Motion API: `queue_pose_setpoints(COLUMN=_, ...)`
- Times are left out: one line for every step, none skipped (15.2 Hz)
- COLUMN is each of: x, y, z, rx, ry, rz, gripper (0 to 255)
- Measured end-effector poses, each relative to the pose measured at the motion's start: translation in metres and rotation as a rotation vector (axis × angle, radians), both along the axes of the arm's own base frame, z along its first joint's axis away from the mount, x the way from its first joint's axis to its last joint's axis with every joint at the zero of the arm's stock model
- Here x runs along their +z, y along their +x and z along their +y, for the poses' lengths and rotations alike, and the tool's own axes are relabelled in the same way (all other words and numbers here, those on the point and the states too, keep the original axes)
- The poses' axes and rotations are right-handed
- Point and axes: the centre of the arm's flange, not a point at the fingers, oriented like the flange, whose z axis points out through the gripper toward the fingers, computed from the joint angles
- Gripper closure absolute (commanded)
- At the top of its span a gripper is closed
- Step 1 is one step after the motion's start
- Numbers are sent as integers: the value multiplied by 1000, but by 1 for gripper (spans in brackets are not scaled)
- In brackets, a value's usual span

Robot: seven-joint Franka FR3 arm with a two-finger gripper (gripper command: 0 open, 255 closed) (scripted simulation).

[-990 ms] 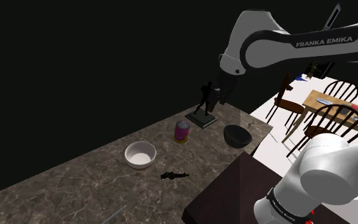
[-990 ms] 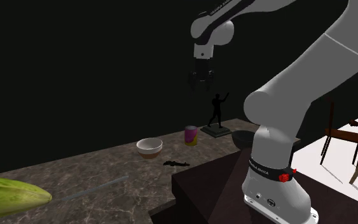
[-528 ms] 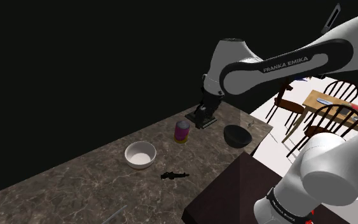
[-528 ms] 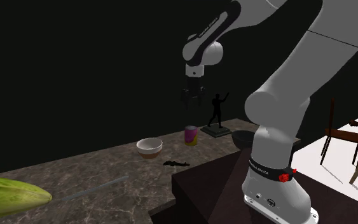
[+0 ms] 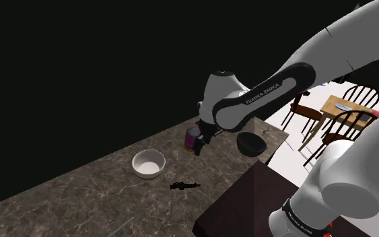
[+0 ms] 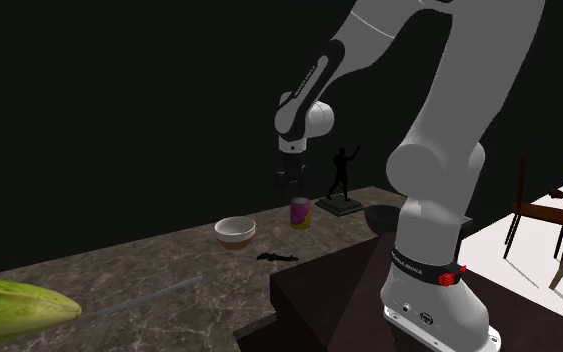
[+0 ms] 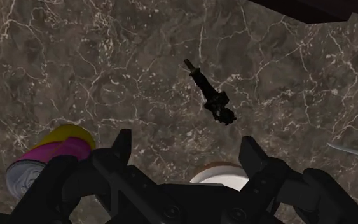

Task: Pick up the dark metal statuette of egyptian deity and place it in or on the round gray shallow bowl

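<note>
Fingers (image 7: 121,147) of the black end effector (image 7: 185,151) stand apart in the wrist view. It is released, with nothing between the fingers except the brown marbled bench (image 7: 75,57) below. In the second exterior view we see it hanging above the bench, pointing down, close over the pink and yellow can (image 6: 300,213).

A dark figure (image 6: 342,176) stands upright on its flat base on the far part of the bench. It is to the second exterior view's right of the end effector and apart from it, untouched. Just right of the figure in that view, near the bench's edge and the dark stand (image 6: 319,290), sits the round dark bowl (image 6: 381,215). We can make out nothing lying in it.

Left of the can in that view rests a pale bowl (image 6: 235,232). Nearer than both lies the small dark statuette (image 6: 276,258). Farther left and nearer we see a thin grey strip (image 6: 149,297) flat on the bench and a yellow-green thing (image 6: 14,305) at the near left corner. Behind the bench is a black area. In the shoulder view a wooden table (image 5: 346,106) with dark chairs (image 5: 356,128) stands on the right.
</note>
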Motion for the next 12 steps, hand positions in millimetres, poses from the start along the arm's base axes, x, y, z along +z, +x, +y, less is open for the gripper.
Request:
queue_pose_setpoints(x=-12, y=4, z=5, rx=13, ry=0, rz=5, gripper=0)
queue_pose_setpoints(x=-28, y=5, z=11, rx=25, ry=1, rz=11, gripper=0)
queue_pose_setpoints(x=-39, y=6, z=17, rx=38, ry=1, rz=15, gripper=0)
queue_pose_setpoints(x=-49, y=7, z=20, rx=51, ry=1, rz=20, gripper=0)
queue_pose_setpoints(x=-61, y=11, z=26, rx=64, ry=1, rz=24, gripper=0)
queue_pose_setpoints(x=-71, y=14, z=29, rx=77, ry=1, rz=29, gripper=0)
queue_pose_setpoints(x=-84, y=13, z=35, rx=89, ry=1, rz=35, gripper=0)
queue_pose_setpoints(x=-97, y=18, z=39, rx=102, ry=2, rz=39, gripper=0)
queue_pose_setpoints(x=-111, y=18, z=43, rx=114, ry=2, rz=45, gripper=0)
queue_pose_setpoints(x=-123, y=17, z=46, rx=127, ry=3, rz=50, gripper=0)
queue_pose_setpoints(x=-135, y=16, z=53, rx=140, ry=3, rz=55, gripper=0)
queue_pose_setpoints(x=-148, y=20, z=59, rx=153, ry=3, rz=58, gripper=0)
